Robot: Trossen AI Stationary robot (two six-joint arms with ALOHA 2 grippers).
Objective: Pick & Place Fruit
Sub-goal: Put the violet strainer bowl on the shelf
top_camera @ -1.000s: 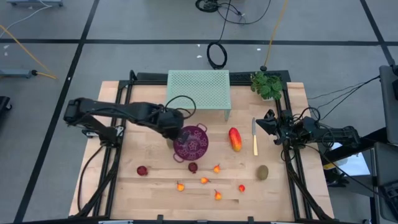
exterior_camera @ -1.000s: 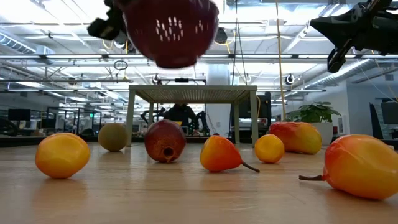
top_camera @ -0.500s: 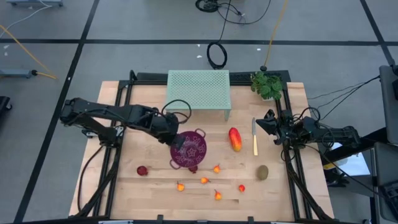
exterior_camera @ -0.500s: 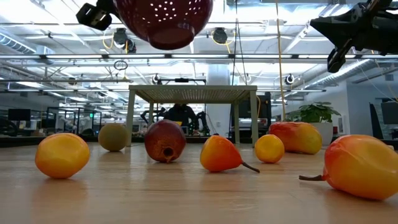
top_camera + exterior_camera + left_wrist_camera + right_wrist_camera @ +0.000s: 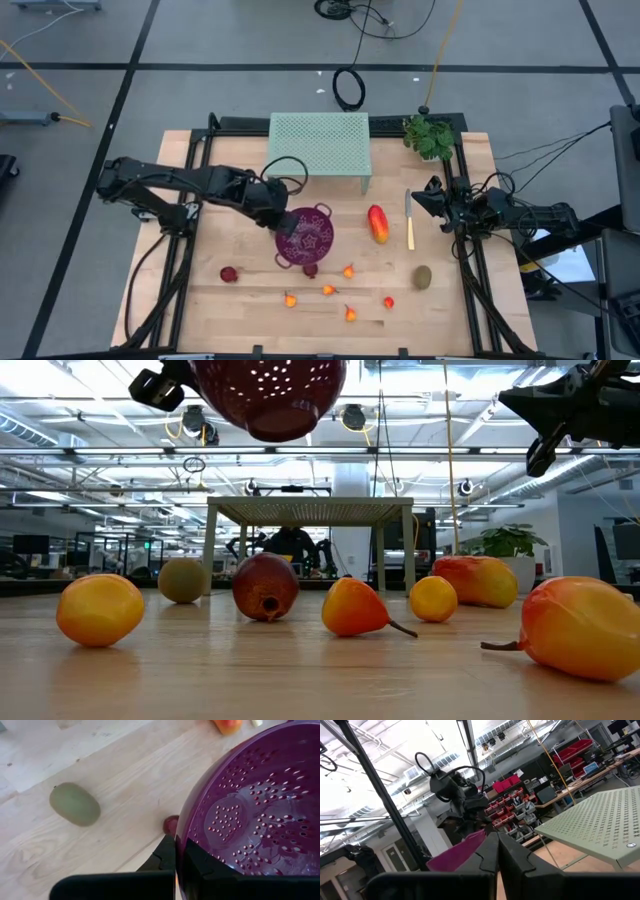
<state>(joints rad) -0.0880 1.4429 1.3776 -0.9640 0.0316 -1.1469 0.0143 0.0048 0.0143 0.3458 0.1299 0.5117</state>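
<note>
The purple colander (image 5: 306,237) is held above the bench (image 5: 250,310) by the left gripper (image 5: 281,219), whose fingers (image 5: 167,856) are clamped on its rim, as is seen in the left wrist view; in the low view the colander (image 5: 268,395) hangs clear of the wood, above the fruit. The fruit is spread over the near half of the bench: a red-orange oblong fruit (image 5: 378,223) lies right of the colander, just beside the yellow-handled knife (image 5: 409,228); a brown-green oval fruit (image 5: 423,276) lies nearer the front right; one dark red ball (image 5: 229,273) lies to the front left, and a second dark red ball (image 5: 310,269) is partly covered by the colander's edge in the high view. Several small orange-red fruits (image 5: 329,290) are scattered along the front. In the left wrist view another green oval fruit (image 5: 75,804) is seen on the wood beside the colander. The right gripper (image 5: 434,196) is held at the bench's right edge, beside the knife, with its fingers (image 5: 490,851) pressed together. A green perforated stand (image 5: 319,142) and a small plant (image 5: 430,136) are set at the back.
</note>
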